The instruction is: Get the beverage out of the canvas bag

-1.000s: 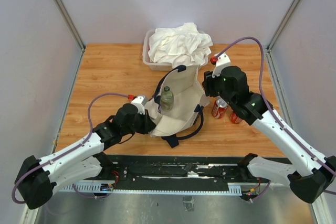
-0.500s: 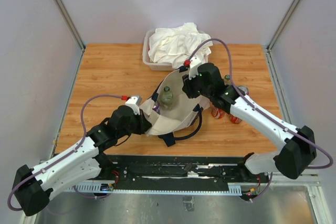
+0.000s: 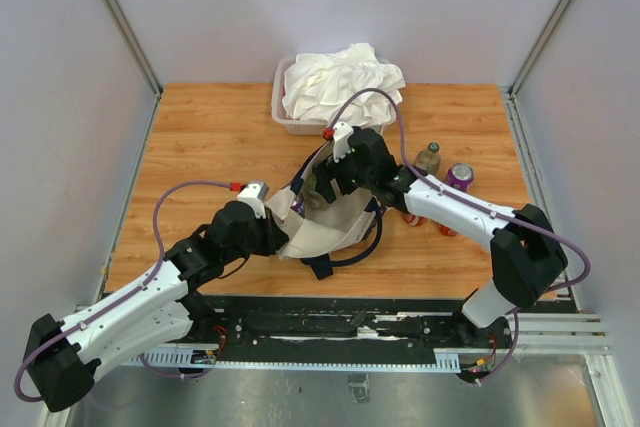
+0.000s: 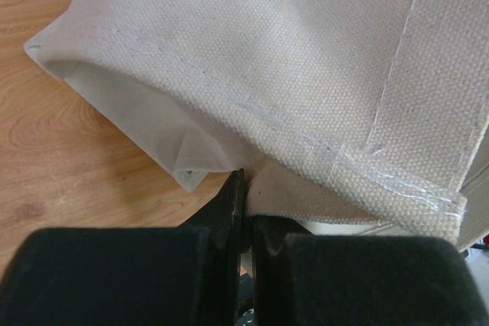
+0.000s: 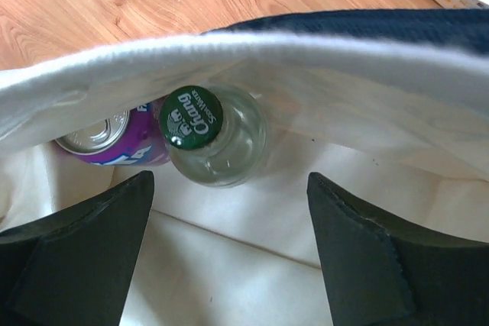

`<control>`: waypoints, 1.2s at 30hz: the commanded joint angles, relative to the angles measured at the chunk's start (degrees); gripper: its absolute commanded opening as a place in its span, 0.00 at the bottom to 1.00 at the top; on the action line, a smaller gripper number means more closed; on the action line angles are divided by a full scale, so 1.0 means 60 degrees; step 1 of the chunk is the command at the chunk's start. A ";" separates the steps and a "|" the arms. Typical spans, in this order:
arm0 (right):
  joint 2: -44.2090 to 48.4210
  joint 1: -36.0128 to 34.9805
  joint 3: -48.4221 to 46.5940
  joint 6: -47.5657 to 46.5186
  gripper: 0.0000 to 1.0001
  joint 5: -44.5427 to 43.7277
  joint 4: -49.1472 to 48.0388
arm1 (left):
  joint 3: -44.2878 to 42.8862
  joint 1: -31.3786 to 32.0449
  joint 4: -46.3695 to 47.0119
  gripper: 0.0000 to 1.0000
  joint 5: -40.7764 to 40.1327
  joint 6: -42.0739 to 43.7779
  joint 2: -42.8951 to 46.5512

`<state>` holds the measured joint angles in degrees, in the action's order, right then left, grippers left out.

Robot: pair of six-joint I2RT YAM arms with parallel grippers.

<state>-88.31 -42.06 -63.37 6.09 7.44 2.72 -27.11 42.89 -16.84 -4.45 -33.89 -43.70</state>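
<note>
The beige canvas bag (image 3: 345, 219) with navy handles lies at the table's middle, its mouth held open. My left gripper (image 3: 281, 232) is shut on the bag's edge (image 4: 321, 196), fingers (image 4: 229, 204) pressed together on the cloth. My right gripper (image 3: 326, 180) is open at the bag's mouth. In the right wrist view its fingers (image 5: 92, 242) stand wide apart, just short of a clear glass bottle with a green cap (image 5: 212, 141). A purple can (image 5: 103, 141) lies beside the bottle inside the bag. From above, the right gripper hides most of the bottle but not the can.
A glass bottle (image 3: 428, 158) and a purple can (image 3: 458, 177) stand right of the bag. Red cans (image 3: 446, 227) sit partly under my right arm. A translucent tub (image 3: 283, 117) holding a white cloth heap (image 3: 340, 82) stands behind the bag.
My right arm swung left from beside the cans to the bag's mouth and now covers the bottle from above. My left gripper kept its hold on the bag's edge.
</note>
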 commanded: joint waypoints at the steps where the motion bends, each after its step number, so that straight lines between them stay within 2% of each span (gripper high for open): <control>1: -0.0420 -0.0135 -0.0081 -0.0004 0.82 0.0252 -0.0989 | 0.0029 -0.0012 -0.0408 0.02 -0.0410 -0.0034 0.0008; 12: -0.1653 -0.0145 -0.0768 -0.0047 0.80 0.0421 -0.1484 | 0.0139 -0.0016 0.0010 0.02 -0.0343 -0.0087 -0.0261; 16: -0.1904 -0.0152 -0.1001 -0.0072 0.74 0.0430 -0.1457 | 0.0182 -0.0008 0.0108 0.02 -0.0326 -0.0078 -0.0344; 18: -0.1996 -0.0157 -0.1079 -0.0077 0.62 0.0422 -0.1388 | 0.0183 -0.0010 0.0126 0.02 -0.0326 -0.0079 -0.0356; 23: -0.2054 -0.0169 -0.1023 -0.0062 0.03 0.0294 -0.1264 | 0.0223 -0.0012 0.0187 0.02 -0.0341 -0.0061 -0.0356; 28: -0.1890 -0.0240 -0.1123 -0.0412 0.01 0.0054 -0.1125 | 0.0326 -0.0015 0.0430 0.02 -0.0348 -0.0085 -0.0390; 36: -0.0600 -0.0471 -0.1545 -0.1234 0.01 -0.0433 -0.0915 | 0.0397 -0.0013 0.0888 0.02 -0.0401 -0.0014 -0.0499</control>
<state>-97.91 -43.86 -68.86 2.98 8.23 -2.00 -26.22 42.89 -12.45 -4.84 -34.54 -46.02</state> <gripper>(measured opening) 0.579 0.073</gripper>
